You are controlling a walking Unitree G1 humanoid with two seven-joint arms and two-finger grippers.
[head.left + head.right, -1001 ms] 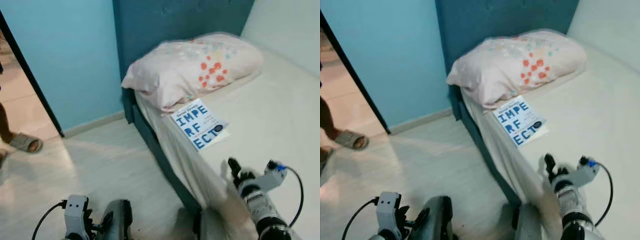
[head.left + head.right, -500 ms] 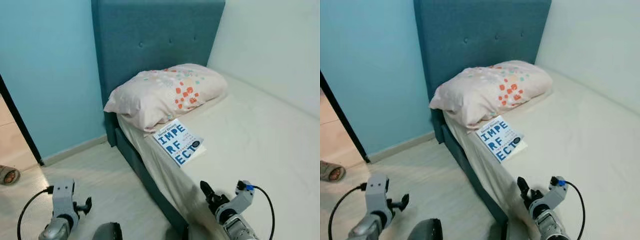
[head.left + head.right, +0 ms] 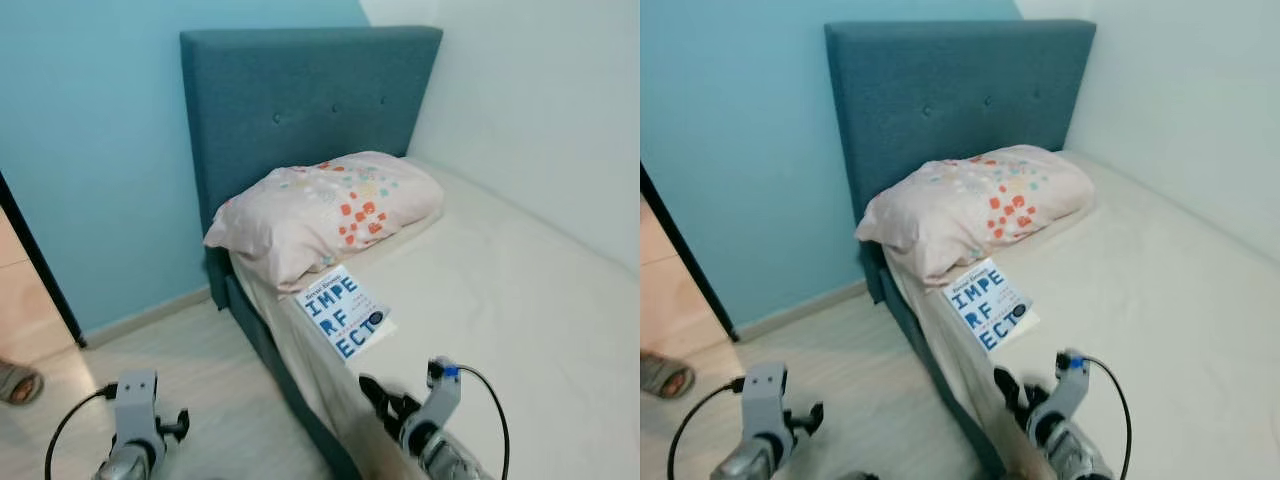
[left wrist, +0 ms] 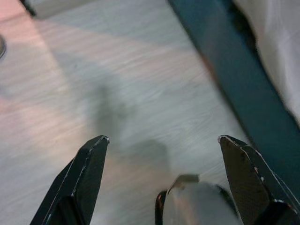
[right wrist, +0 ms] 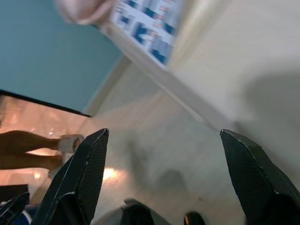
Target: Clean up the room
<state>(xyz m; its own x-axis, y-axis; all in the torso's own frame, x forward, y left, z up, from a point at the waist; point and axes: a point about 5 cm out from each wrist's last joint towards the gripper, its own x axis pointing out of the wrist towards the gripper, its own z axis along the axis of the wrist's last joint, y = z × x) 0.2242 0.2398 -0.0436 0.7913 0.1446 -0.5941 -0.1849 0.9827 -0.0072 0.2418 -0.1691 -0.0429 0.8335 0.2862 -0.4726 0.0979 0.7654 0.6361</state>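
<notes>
On the bed (image 3: 520, 300), near its floor-side edge and just below the pillow (image 3: 320, 215), a blue-and-white book (image 3: 342, 312) lies flat. The right end effector (image 3: 385, 398), fingers apart, is held short of it; a clumsy nudge could push the book off the edge. The left end effector (image 4: 164, 154), also spread, hangs over the floor (image 3: 190, 350).

We read one text: the book (image 3: 344, 312) lying on the bed (image 3: 520, 300), just beside the pillow (image 3: 325, 212), carries large blue letters on its white cover in three rows, "IMPE", "RF", "ECT" (a small line above them is too fine to read)
</notes>
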